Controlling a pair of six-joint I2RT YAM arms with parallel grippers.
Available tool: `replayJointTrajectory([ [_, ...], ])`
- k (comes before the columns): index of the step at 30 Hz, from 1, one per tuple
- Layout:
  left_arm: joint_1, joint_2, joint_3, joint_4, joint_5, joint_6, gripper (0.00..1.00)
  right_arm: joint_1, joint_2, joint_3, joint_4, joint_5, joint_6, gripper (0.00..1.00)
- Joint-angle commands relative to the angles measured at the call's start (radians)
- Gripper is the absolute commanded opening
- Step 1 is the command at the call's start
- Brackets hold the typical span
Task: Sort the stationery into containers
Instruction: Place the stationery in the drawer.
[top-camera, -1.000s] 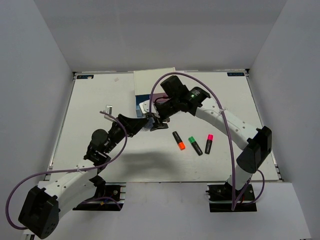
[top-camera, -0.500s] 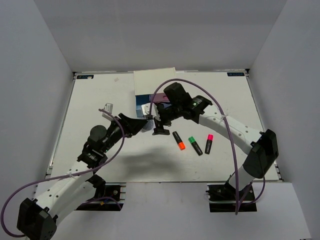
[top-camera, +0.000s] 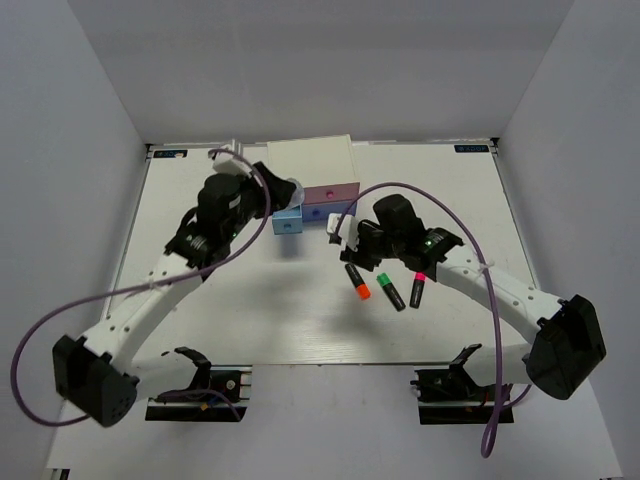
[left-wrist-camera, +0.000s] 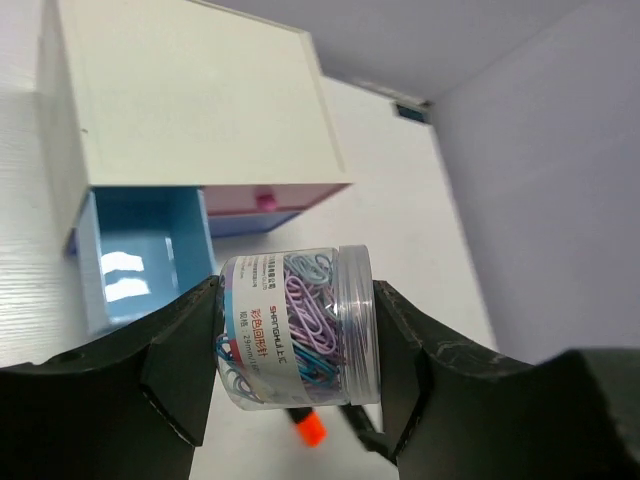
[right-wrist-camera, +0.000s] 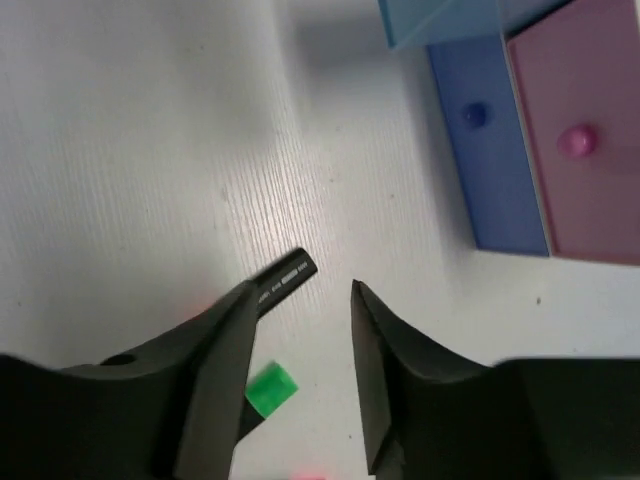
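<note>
My left gripper (top-camera: 283, 193) is shut on a clear jar of coloured paper clips (left-wrist-camera: 295, 325) and holds it above the open light-blue drawer (left-wrist-camera: 140, 265) of the white chest (top-camera: 310, 158). The jar also shows in the top view (top-camera: 291, 189). The pink drawer (top-camera: 332, 190) and the dark-blue drawer (top-camera: 330, 212) have small knobs. My right gripper (top-camera: 345, 238) is open and empty, well above the black end of the orange marker (top-camera: 357, 281). The green marker (top-camera: 391, 291) and the pink marker (top-camera: 418, 288) lie beside it. The pink tube and the conical piece are out of view.
In the right wrist view the gripper (right-wrist-camera: 300, 330) hovers over a black marker body (right-wrist-camera: 285, 278), with a green end (right-wrist-camera: 270, 388) behind its left finger. The dark-blue drawer front (right-wrist-camera: 490, 170) and pink drawer front (right-wrist-camera: 585, 130) lie up right. White walls enclose the table.
My left arm has swung up and back with the jar to the chest. My right gripper has drawn away from the chest toward the markers.
</note>
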Motion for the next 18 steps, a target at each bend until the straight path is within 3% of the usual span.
replayJointTrajectory([
  [1,0.006,0.128,0.180,-0.166,-0.094,0.110,0.36,-0.021,-0.067,-0.045,0.084,0.035,0.071,0.43],
  [2,0.006,0.159,0.253,-0.189,-0.106,0.123,0.36,-0.036,-0.079,-0.057,0.090,0.037,0.082,0.17],
  [3,-0.003,0.190,0.289,-0.247,-0.123,0.136,0.35,-0.041,-0.089,-0.065,0.098,0.037,0.085,0.12],
  [8,-0.003,0.317,0.435,-0.355,-0.166,0.183,0.34,-0.067,-0.121,-0.114,0.115,0.037,0.102,0.12],
  [18,-0.003,0.408,0.467,-0.415,-0.206,0.249,0.34,-0.110,-0.142,-0.151,0.122,0.012,0.113,0.15],
])
